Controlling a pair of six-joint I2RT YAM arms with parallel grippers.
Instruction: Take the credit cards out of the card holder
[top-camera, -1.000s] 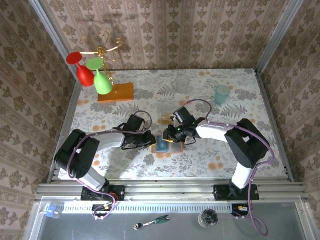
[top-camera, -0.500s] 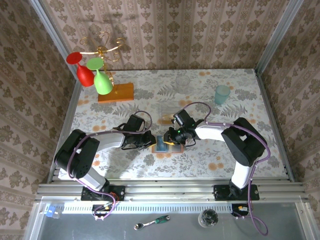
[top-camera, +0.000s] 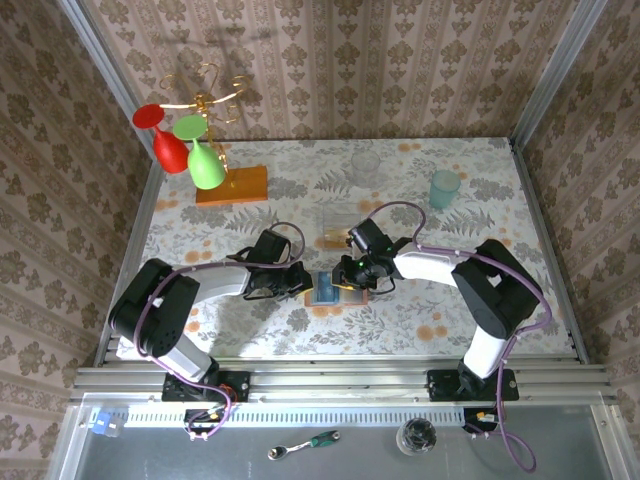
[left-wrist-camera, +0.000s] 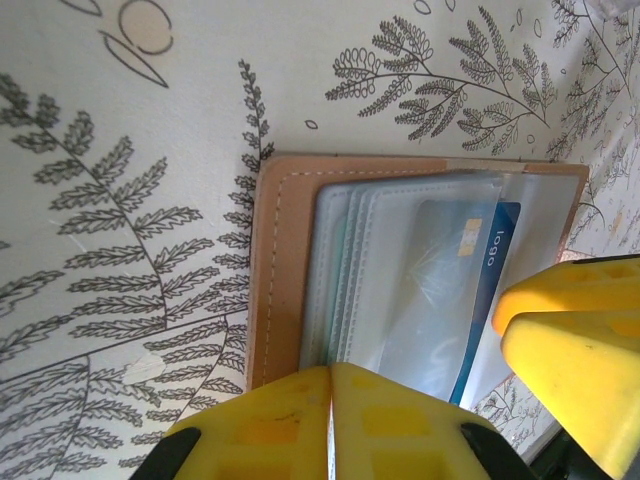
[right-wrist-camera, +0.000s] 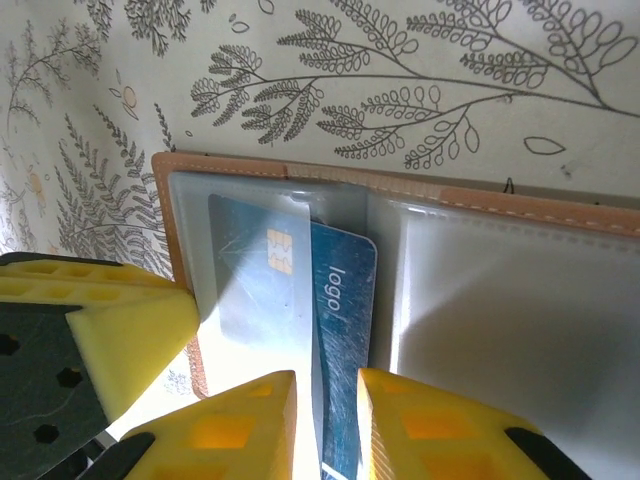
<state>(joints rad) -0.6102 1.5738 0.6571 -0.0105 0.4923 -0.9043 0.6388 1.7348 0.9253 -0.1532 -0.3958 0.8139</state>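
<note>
Left claw (left-wrist-camera: 331, 378) sat closed at the edge of the holder (left-wrist-camera: 280, 280), while right claw (right-wrist-camera: 328, 388) stood narrowly apart astride a blue card (right-wrist-camera: 345, 300) marked "logo".

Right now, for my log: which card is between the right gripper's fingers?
The darker blue card printed "logo", its end reaching between them; the chip card lies aside, sleeved.

- A robot test booth dressed as a home: patterned wallpaper (top-camera: 330, 60) on three sides, framed by bare aluminium posts (top-camera: 548, 70).
- A floral-clothed table (top-camera: 500, 200), with the left arm (top-camera: 200, 285) and right arm (top-camera: 470, 275) bolted to a metal rail (top-camera: 340, 380).
- A ratchet wrench (top-camera: 305, 445) lies on the grey ledge (top-camera: 560, 450) in front.
</note>
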